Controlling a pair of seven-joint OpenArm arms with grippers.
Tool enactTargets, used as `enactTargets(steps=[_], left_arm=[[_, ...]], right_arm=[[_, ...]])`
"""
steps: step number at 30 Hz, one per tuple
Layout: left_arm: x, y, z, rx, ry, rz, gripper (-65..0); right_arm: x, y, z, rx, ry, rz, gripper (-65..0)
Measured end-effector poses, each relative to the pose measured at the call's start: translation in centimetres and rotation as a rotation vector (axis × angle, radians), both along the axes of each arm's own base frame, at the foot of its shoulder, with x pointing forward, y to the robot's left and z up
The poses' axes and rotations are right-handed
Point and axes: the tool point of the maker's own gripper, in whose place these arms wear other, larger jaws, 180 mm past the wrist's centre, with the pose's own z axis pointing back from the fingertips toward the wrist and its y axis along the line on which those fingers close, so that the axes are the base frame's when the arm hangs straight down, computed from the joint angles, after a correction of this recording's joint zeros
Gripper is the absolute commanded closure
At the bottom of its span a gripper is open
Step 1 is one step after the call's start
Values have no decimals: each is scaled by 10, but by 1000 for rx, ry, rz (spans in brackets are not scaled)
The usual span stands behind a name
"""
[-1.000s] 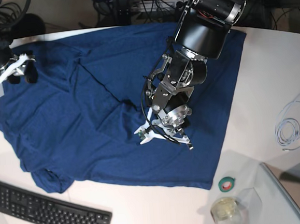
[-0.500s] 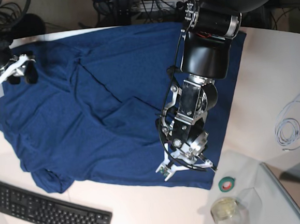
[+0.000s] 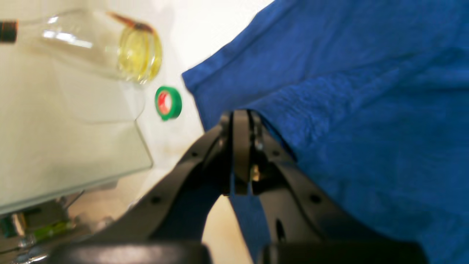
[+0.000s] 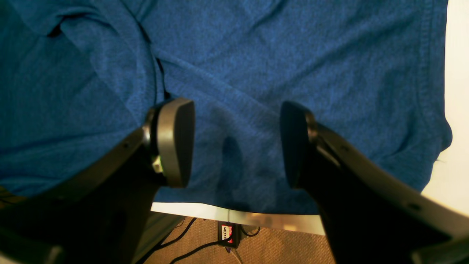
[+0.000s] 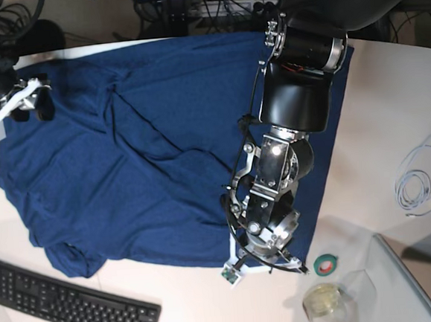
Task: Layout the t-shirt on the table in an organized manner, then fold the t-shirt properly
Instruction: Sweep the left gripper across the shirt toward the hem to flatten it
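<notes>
The t-shirt (image 5: 126, 160) lies spread over most of the white table (image 5: 389, 95), dark blue, with long creases running diagonally through its middle and one sleeve bunched near the black keyboard (image 5: 69, 299). The left gripper (image 5: 265, 265) is raised above the near hem of the cloth, by the shirt's corner — its jaws are pressed tight together, and in the left wrist view blue fabric rises right against them, so it looks pinched on the hem, though the blur keeps me from being sure. Just off that corner lie a green roll of tape (image 3: 168, 103) and a clear glass jar (image 3: 106, 49) with yellowish contents, both on bare tabletop. A coil of white cable (image 5: 422, 178) rests well apart, further along the table. The right gripper (image 4: 236, 143) hovers over the far corner of the shirt, near the table's edge — its two pads stand well apart with only flat cloth between them.
</notes>
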Motion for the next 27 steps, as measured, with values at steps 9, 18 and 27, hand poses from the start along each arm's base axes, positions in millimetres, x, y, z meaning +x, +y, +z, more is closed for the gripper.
enactTargets(steps=[9, 18, 27], left_arm=[[15, -8, 9, -161, -75, 72, 0], [21, 6, -8, -165, -108, 159, -58], [28, 0, 13, -193, -172, 148, -500]], right_arm=[[0, 2, 0, 2, 1, 4, -347], [-1, 2, 0, 2, 1, 4, -347], [-2, 2, -1, 2, 5, 4, -347]])
